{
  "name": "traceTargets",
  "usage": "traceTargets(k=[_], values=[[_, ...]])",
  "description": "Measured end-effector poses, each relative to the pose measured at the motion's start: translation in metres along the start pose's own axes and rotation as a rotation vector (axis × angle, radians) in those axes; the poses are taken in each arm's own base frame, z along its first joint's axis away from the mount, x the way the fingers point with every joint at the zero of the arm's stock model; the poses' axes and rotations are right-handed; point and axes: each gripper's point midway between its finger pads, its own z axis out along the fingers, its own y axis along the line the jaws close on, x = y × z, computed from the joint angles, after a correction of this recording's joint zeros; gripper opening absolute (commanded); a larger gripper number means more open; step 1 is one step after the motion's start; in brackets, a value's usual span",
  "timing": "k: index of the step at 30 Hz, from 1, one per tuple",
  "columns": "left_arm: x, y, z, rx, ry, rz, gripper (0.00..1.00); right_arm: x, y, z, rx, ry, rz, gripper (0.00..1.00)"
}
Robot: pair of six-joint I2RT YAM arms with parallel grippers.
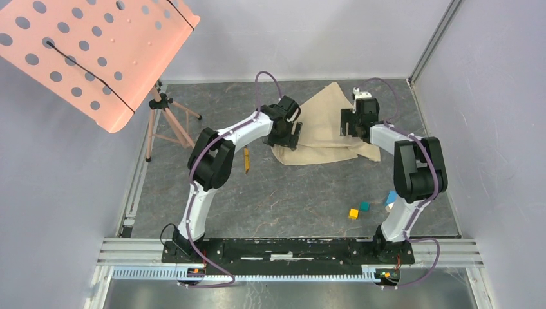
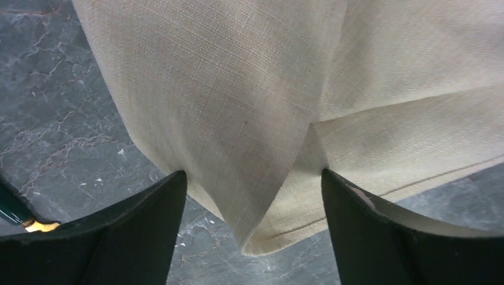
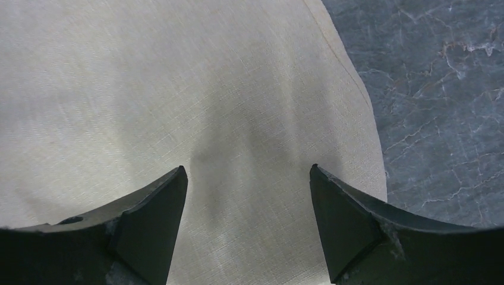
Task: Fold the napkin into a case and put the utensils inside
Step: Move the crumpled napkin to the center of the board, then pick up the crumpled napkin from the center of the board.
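While the napkin (image 1: pixel 325 125) is lying limp directly beneath them, the left claw (image 2: pixel 254 181) is straddling a folded corner and the right claw (image 3: pixel 248 172) is hovering over flat cloth, both spread, pinching nothing. Soft, light, likely floppy: hemmed corners are looking the best hold.

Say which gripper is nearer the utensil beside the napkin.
Left. The left gripper is over the napkin at its left corner, beside the utensil; the right gripper is over its right side.

Looked like a robotics lab cell: boxed in by plain pale walls (image 1: pixel 302 38), floored with dark marbled tabletop (image 1: pixel 290 193), edged near by aluminium rails (image 1: pixel 129 248), perforated pink panel (image 1: pixel 90 58) on tripod (image 1: pixel 164 122) far left.
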Motion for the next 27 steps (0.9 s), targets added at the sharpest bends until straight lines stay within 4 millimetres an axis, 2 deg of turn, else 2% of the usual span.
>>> traceTargets(k=[1,3,5,7,8,11,13,16,18,19,21,24,25,27], values=[[0.004,0.0,0.004,-0.007,0.019,0.003,0.68,0.002,-0.003,0.001,0.013,0.016,-0.013,0.73],[0.005,0.002,0.007,-0.019,0.035,0.004,0.54,0.008,-0.004,0.005,0.016,0.05,-0.036,0.65],[0.004,0.007,0.006,-0.039,0.041,0.0,0.5,0.014,0.0,0.009,-0.005,0.087,-0.062,0.6],[0.003,0.013,0.006,-0.055,0.041,-0.006,0.42,0.021,0.01,0.012,-0.059,0.12,-0.087,0.47],[0.003,0.016,0.006,-0.063,0.043,-0.009,0.4,0.024,0.017,0.012,-0.1,0.136,-0.109,0.45],[0.004,0.023,0.005,-0.087,0.047,-0.014,0.35,0.035,0.056,0.001,-0.287,0.182,-0.216,0.47],[0.002,0.027,0.003,-0.096,0.043,-0.017,0.27,0.042,0.093,-0.013,-0.44,0.186,-0.322,0.49],[-0.001,0.031,-0.004,-0.107,0.032,-0.021,0.22,0.058,0.153,-0.051,-0.703,0.171,-0.476,0.65],[-0.005,0.032,-0.011,-0.104,0.018,-0.026,0.2,0.06,0.178,-0.077,-0.816,0.134,-0.518,0.75],[-0.007,0.033,-0.016,-0.102,0.01,-0.029,0.19,0.056,0.181,-0.087,-0.84,0.103,-0.518,0.79],[-0.013,0.033,-0.024,-0.096,-0.009,-0.035,0.16,0.038,0.175,-0.097,-0.808,0.038,-0.487,0.81],[-0.019,0.033,-0.034,-0.087,-0.03,-0.041,0.15,0.003,0.146,-0.093,-0.653,-0.035,-0.409,0.85],[-0.02,0.033,-0.037,-0.084,-0.035,-0.043,0.15,-0.009,0.127,-0.088,-0.548,-0.04,-0.371,0.87],[-0.021,0.032,-0.043,-0.073,-0.043,-0.046,0.16,-0.015,0.109,-0.083,-0.469,-0.034,-0.346,0.91]])
